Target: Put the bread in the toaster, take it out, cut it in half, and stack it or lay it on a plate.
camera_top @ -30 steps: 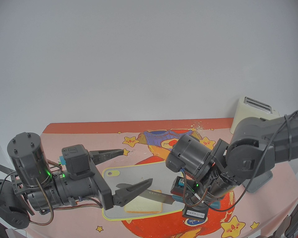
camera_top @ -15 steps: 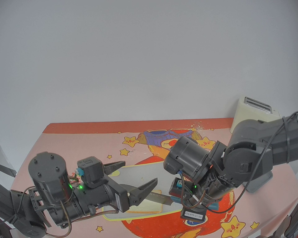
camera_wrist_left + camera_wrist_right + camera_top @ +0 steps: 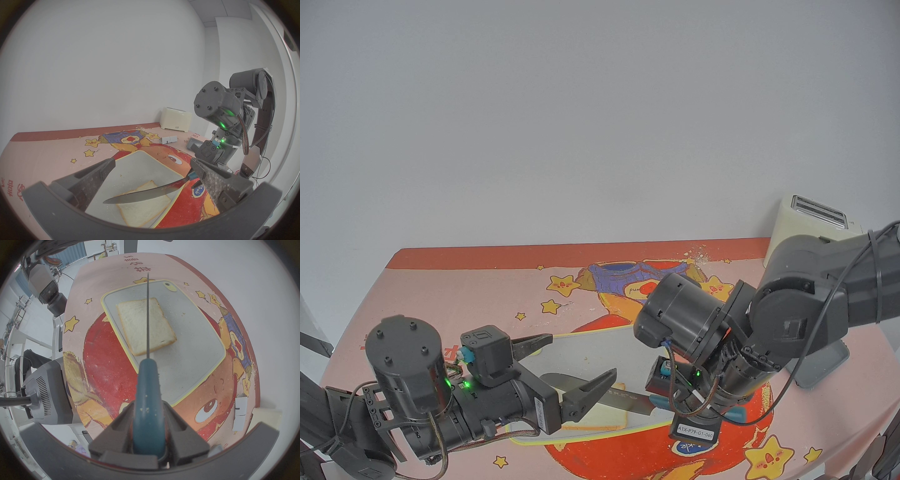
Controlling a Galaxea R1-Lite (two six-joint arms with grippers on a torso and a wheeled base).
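A slice of white bread [image 3: 145, 326] lies flat near the front edge of the grey cutting board [image 3: 594, 350]. My right gripper [image 3: 149, 427] is shut on the blue handle of a knife [image 3: 149, 402]. The knife blade [image 3: 147, 193] hangs just above the bread, crossing its middle. My left gripper [image 3: 569, 369] stands open at the board's left side. One of its fingers [image 3: 590, 390] is over the bread's left part and hides some of the bread [image 3: 590, 427]. The cream toaster [image 3: 812, 222] stands at the table's back right corner, its slots showing nothing.
A grey flat tray [image 3: 822, 369] lies on the table under my right arm. A small white box [image 3: 168, 139] sits in front of the toaster [image 3: 176, 119]. The cutting board [image 3: 137, 167] rests on a cartoon-printed mat; its far half is bare.
My left arm has swung lower and toward the table's front, its open fingers staying over the board's left side. The right gripper and knife have barely shifted.
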